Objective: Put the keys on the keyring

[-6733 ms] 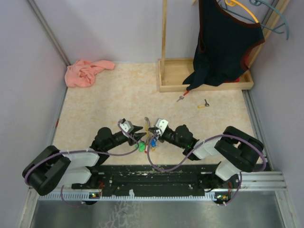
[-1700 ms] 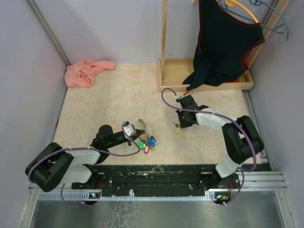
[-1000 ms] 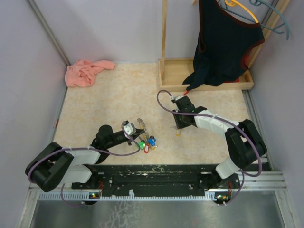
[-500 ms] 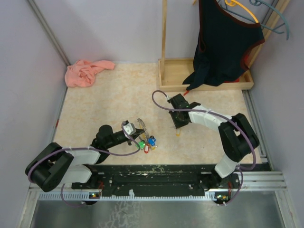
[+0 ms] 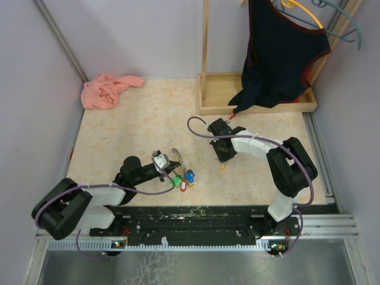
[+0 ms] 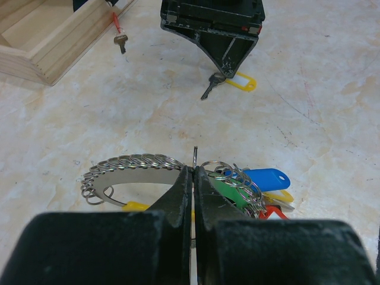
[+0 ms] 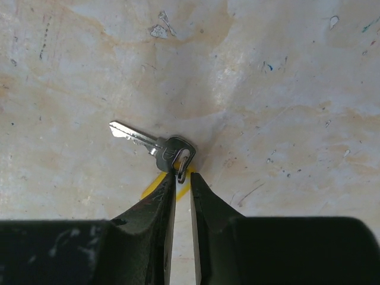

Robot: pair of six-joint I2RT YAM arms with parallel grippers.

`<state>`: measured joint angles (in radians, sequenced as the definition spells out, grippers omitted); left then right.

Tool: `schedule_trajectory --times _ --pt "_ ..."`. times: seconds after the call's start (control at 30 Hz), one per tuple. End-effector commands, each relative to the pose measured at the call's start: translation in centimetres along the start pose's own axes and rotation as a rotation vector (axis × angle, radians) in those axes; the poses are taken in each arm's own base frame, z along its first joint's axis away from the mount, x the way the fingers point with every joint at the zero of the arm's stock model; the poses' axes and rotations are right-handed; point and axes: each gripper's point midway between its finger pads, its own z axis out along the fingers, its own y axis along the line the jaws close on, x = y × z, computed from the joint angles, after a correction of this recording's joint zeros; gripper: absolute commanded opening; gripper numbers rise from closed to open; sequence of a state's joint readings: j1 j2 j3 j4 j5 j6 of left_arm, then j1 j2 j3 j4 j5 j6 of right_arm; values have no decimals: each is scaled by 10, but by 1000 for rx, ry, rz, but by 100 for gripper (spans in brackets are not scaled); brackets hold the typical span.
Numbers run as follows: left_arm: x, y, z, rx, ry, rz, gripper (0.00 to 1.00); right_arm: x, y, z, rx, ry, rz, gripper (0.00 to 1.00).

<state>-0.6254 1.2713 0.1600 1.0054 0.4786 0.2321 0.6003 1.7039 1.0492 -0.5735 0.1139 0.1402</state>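
Key (image 7: 151, 141) with the yellow tag (image 7: 152, 189) lies flat just ahead of the right gripper (image 7: 181, 178), blade running off to the fingers' left, head loop between tips almost together; pinched or not, I can't tell. Left gripper (image 6: 193, 172), well apart, is clamped on the keyring (image 6: 133, 160)

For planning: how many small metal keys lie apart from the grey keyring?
2: red-tagged key beside the wooden tray; yellow-tagged key at the right gripper. Others may be hidden.
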Motion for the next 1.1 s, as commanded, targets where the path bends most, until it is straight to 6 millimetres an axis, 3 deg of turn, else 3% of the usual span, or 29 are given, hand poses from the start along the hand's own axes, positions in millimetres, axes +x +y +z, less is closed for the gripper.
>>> schedule_trajectory --times 0.0,0.33,0.6,0.93,1.07 --pt "-12 5 3 -10 -38 11 0 -19 0 -3 23 -40 -15 16" --pt "-11 4 4 -4 -35 7 0 -19 -1 2 31 -37 -18 14" --pt "-13 4 3 -5 -39 10 0 -27 -4 -5 44 -74 -33 0" --pt "-16 1 2 12 -45 8 0 -56 14 -49 -105 -359 -190 0" --pt "-20 0 2 12 -55 -13 0 -71 30 -77 -203 -580 -263 0"
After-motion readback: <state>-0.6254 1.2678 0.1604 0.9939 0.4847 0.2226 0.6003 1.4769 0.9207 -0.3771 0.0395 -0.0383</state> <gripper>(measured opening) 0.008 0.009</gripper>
